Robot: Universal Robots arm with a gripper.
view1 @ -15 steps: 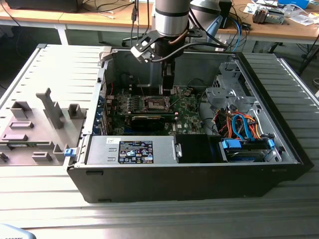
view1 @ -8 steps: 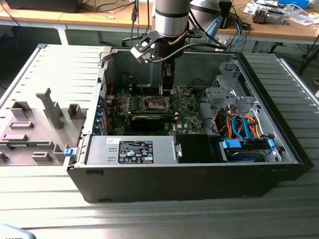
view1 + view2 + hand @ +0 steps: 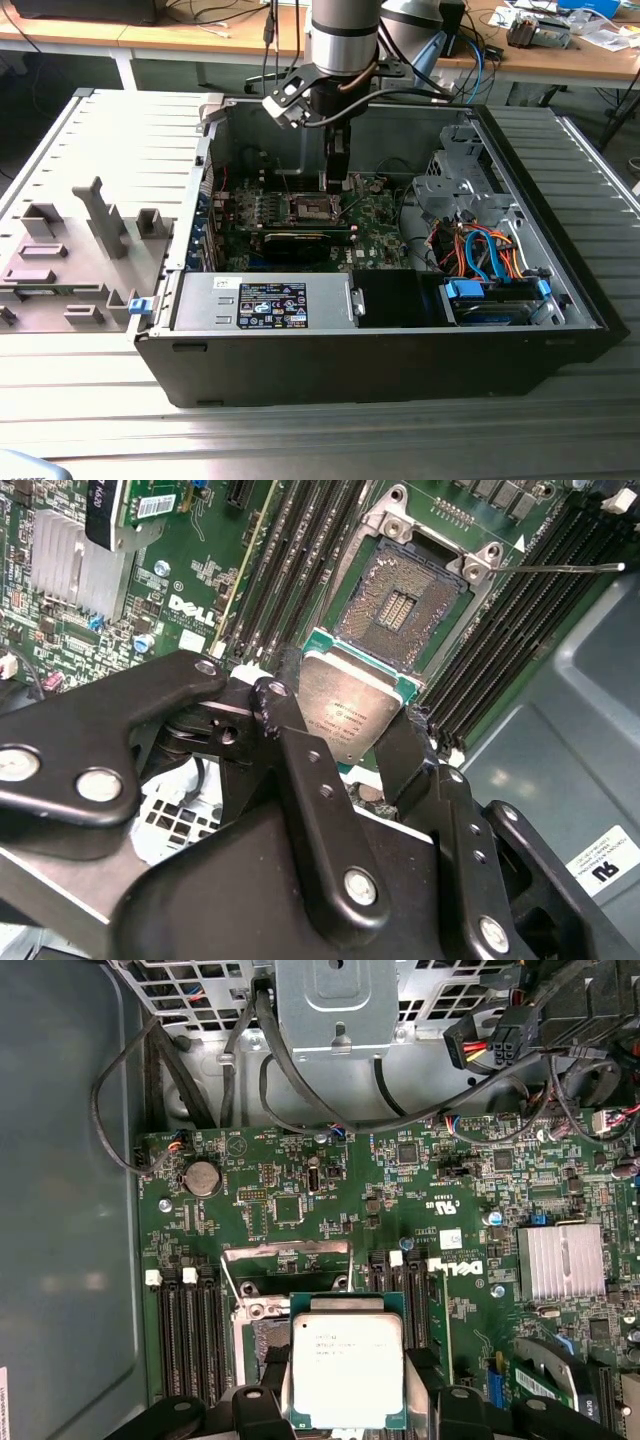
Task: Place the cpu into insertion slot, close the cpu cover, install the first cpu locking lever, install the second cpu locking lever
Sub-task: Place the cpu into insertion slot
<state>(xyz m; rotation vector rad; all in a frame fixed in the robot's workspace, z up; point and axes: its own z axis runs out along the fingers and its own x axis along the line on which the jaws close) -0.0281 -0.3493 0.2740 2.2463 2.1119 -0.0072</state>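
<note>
Even bright light; soft shadows inside the case; glare on the cpu

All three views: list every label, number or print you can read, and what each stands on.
cpu, gripped by the claw: lines of fine print on its metal face, too small to read.
Green board: a white maker's logo beside the memory slots; component markings too small to read.
Power supply label: dense print, too small to read.
White sticker on the case floor: cut off at the edge, unreadable.
</note>
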